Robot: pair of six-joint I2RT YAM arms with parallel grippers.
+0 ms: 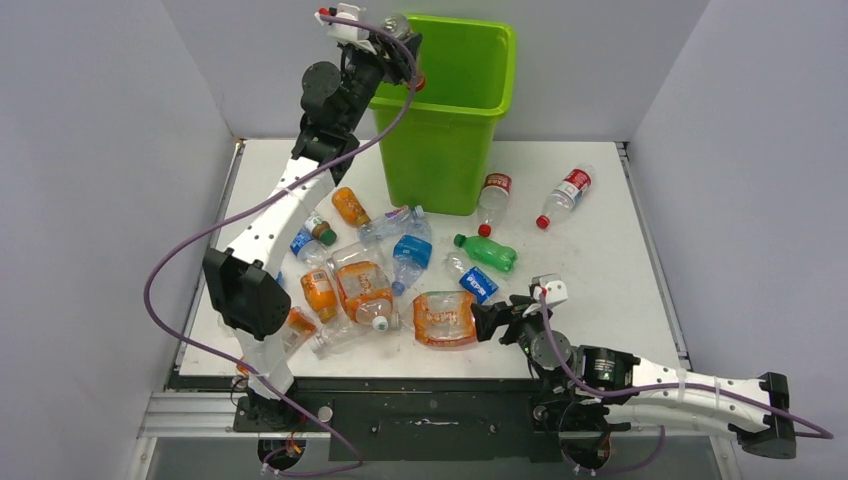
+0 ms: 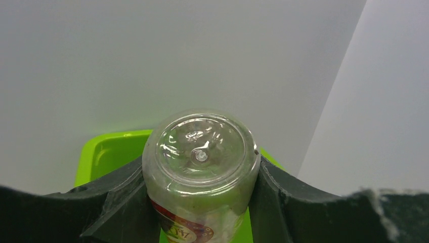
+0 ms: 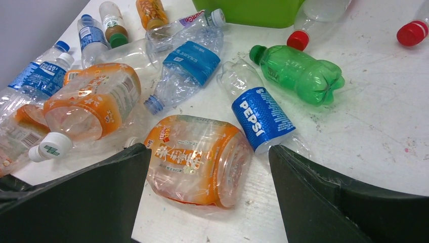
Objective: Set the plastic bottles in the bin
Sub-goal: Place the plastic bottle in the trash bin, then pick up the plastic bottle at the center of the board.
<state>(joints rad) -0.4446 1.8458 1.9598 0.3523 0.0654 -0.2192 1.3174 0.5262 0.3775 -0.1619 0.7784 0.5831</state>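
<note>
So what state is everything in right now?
bin: upright, open-topped.
left gripper: shut on clear bottle, over the bin's edge.
right gripper: open, at crushed orange bottle.
crushed orange bottle: lying loose, not gripped.
green bottle: on its side, capped.

i see the bin [image 1: 445,110] at the far middle of the table [image 1: 610,290]. my left gripper [image 1: 405,48] is over its left rim, the held bottle [image 2: 201,157] between its fingers. the heap of bottles [image 1: 350,280] lies before the bin, left of centre; two stray bottles [image 1: 566,193] lie at its right. my right gripper [image 1: 492,322] sits by the near edge, the nearest bottle [image 1: 445,318] just left of it, the pepsi bottle [image 1: 473,282] behind that.
</note>
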